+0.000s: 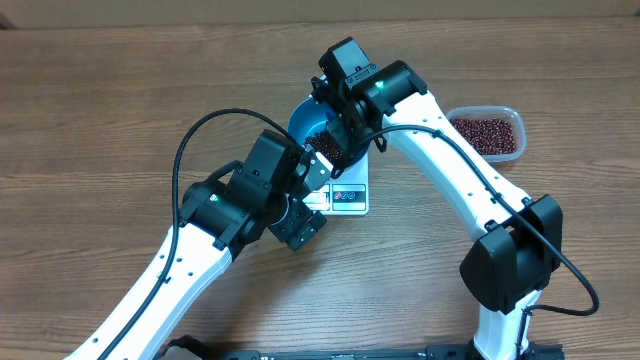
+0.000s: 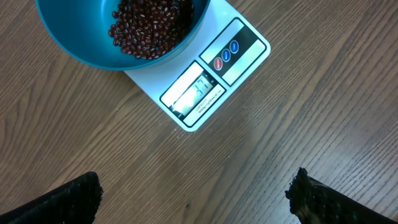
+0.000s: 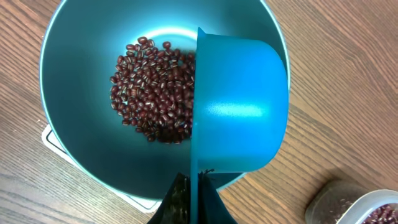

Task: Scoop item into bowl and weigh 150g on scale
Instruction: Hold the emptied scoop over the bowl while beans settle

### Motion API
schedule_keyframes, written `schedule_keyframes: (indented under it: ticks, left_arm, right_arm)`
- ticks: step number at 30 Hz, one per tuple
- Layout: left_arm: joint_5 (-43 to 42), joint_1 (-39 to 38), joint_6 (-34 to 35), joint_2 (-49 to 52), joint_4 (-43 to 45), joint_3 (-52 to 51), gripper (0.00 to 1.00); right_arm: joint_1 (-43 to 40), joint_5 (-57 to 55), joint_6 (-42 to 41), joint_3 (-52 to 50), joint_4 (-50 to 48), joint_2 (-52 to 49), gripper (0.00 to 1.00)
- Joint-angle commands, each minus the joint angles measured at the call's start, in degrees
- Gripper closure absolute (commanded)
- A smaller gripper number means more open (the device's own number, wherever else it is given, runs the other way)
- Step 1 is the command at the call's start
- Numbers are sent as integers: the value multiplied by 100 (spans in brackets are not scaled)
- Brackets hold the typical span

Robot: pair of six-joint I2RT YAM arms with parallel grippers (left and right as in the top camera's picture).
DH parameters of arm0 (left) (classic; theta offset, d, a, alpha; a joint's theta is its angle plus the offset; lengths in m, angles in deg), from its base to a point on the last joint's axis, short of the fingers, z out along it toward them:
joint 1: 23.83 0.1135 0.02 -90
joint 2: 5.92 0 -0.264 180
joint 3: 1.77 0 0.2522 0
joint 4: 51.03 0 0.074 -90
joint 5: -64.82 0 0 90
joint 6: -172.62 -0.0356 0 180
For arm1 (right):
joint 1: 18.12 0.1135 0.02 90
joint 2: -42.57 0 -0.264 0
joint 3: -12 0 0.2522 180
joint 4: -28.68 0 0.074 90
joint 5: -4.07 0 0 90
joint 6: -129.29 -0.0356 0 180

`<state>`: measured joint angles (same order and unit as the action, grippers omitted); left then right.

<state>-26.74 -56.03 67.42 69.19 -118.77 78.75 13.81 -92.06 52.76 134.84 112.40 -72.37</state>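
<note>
right claw [image 3: 193, 202]: pinches scoop [image 3: 239, 106], tipped just above bowl [image 3: 74, 43] | beans [image 3: 152, 87]: in bowl under it, bowl on scale [image 2: 211, 81] | left claw [image 2: 196, 193]: spread wide, scale just ahead | risk: scoop bumps bowl, so weight may read wrong; extra beans may go over

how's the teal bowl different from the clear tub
Shape: the bowl is round, the tub a rounded rectangle.
Look: the bowl is opaque teal, the tub clear plastic.
Place: the bowl sits on the scale, the tub on the table, apart from it.
A blue scoop is tipped over the bowl, none over the tub.
Both hold dried red-brown beans.
</note>
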Motion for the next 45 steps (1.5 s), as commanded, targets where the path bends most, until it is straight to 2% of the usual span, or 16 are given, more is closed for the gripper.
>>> schedule_keyframes:
  ticks: [1, 25, 32, 45]
  left_arm:
    - [-103, 17, -87, -22, 26, -42, 1]
    - [-103, 17, -87, -22, 26, -42, 0]
    - [-103, 17, -90, -22, 26, -42, 1]
    - [-103, 17, -87, -22, 26, -42, 0]
  right_arm:
    - [24, -94, 4, 170, -90, 116, 96]
    - [98, -315, 31, 319, -94, 157, 96]
    - [297, -798, 28, 319, -94, 157, 96]
    - [310, -732, 2, 319, -168, 157, 96]
